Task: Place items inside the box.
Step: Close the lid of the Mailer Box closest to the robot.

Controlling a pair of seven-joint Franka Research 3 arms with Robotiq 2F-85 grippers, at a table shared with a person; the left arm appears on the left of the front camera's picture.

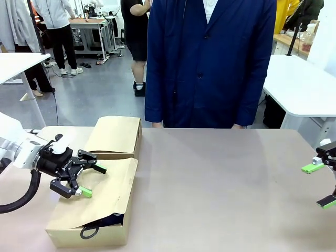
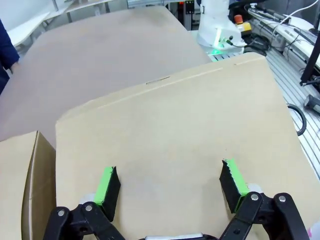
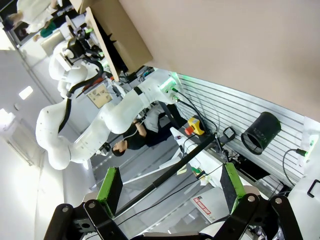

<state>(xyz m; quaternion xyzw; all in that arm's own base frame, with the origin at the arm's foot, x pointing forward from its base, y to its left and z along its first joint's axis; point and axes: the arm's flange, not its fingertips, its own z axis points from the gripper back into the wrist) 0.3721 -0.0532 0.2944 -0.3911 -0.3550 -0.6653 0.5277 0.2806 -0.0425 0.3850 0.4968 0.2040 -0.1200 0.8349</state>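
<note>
Cardboard box flap under left gripper | jaws spread

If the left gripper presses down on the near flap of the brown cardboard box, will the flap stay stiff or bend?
The near flap looks thin and already sags at its front edge, so it would probably bend. The open left gripper hovers over it. A dark item with a black loop shows beneath it and may stop it closing flat.

front view: fixed on the robot's side, looking across the surface at the person.
left wrist view: close above the box flap.
right wrist view: rolled, off the surface's edge.
shared: the box, in all three.
</note>
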